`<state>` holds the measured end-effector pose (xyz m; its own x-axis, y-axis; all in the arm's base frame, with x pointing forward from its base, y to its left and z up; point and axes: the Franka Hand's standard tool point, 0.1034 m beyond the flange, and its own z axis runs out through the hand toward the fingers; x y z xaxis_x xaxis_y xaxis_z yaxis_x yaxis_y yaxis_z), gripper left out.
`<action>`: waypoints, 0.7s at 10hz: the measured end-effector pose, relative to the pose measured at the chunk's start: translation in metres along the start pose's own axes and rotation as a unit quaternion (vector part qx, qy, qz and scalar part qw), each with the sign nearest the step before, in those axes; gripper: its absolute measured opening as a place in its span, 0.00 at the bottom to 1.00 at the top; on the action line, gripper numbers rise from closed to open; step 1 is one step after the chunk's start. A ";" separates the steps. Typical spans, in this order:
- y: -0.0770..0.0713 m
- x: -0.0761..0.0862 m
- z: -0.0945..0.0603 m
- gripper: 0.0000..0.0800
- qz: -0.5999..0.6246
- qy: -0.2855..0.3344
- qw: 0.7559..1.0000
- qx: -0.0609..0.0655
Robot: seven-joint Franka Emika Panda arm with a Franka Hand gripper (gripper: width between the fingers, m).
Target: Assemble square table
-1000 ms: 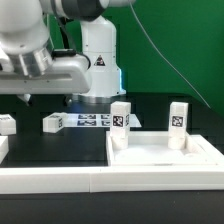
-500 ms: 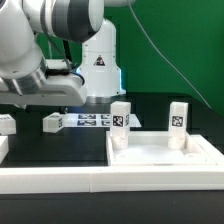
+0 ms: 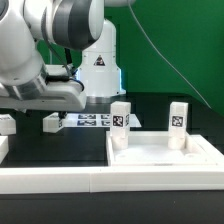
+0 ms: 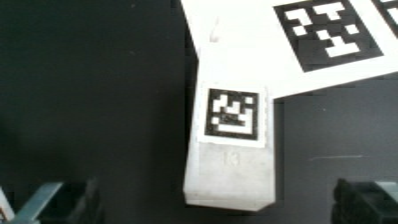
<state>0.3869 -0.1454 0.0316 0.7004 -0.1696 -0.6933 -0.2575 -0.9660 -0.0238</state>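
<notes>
From the exterior view's left: a leg (image 3: 7, 124) lies at the frame's edge, partly cut off. My arm (image 3: 45, 55) fills the upper left and my gripper's fingers show under it. Below it another leg (image 3: 52, 122) lies on the black table (image 3: 150, 115), touching the marker board (image 3: 90, 121), whose tags are too small to read. To the right, the top (image 3: 165, 155) holds two upright legs (image 3: 121, 124) (image 3: 178, 124) at its far corners; its near side is hidden behind the white rail (image 3: 110, 182).

In the wrist view my gripper (image 4: 210, 200) stands wide open, holding nothing; only my fingertips (image 4: 45, 200) show, blurred, either side of the lying leg's (image 4: 231, 135) end. That leg's tag faces up.
</notes>
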 end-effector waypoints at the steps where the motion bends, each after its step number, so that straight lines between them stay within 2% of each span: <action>1: 0.000 -0.005 0.005 0.81 0.003 -0.033 0.999 0.004; 2: 0.002 0.001 0.008 0.81 0.006 -0.049 0.999 0.000; 4: 0.006 0.000 0.015 0.81 0.013 -0.107 0.994 0.003; 7: 0.006 0.006 0.019 0.81 0.013 -0.100 0.995 -0.004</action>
<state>0.3763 -0.1484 0.0137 0.5473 -0.1526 -0.8229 -0.2682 -0.9634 0.0002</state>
